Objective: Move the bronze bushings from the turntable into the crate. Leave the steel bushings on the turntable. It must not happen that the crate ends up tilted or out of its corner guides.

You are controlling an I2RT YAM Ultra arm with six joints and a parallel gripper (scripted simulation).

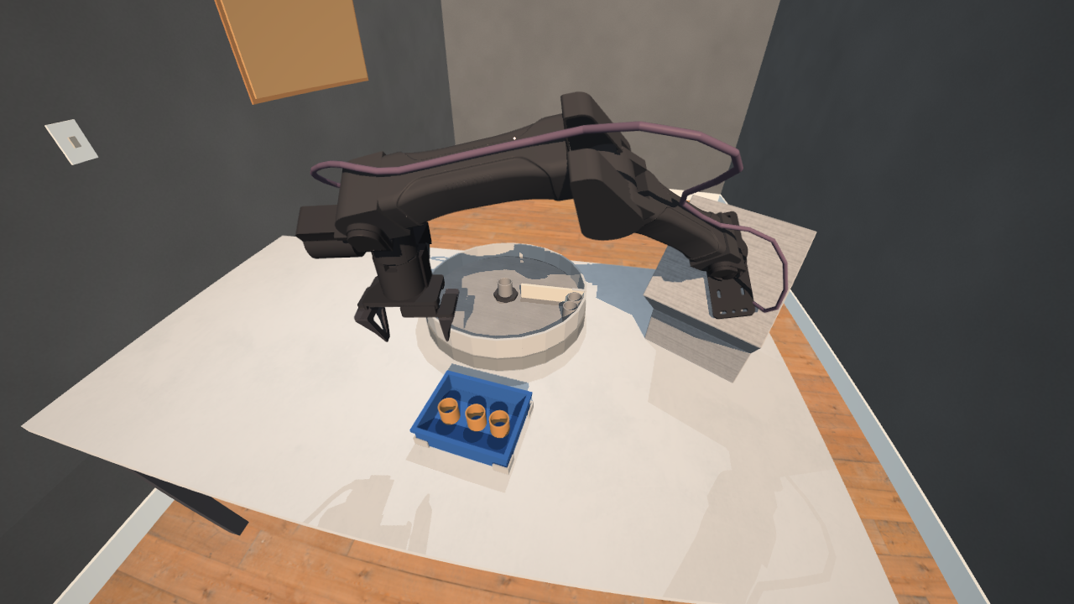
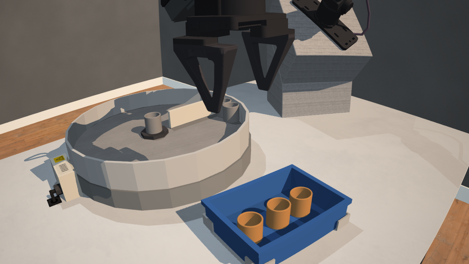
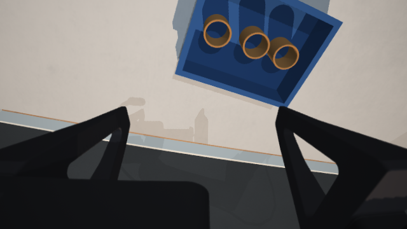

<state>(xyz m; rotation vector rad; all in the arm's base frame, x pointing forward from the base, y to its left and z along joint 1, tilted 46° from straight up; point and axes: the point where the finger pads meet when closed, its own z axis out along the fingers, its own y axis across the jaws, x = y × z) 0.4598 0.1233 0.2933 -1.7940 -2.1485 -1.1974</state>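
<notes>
The pale table carries the turntable, blue crate (just beside it) and grey pedestal block.

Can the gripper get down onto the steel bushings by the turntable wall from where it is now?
Probably not cleanly. The open gripper hangs high above the table, off the turntable, while the two steel bushings sit tight against the far wall beside the cream bar, leaving little finger room.
</notes>
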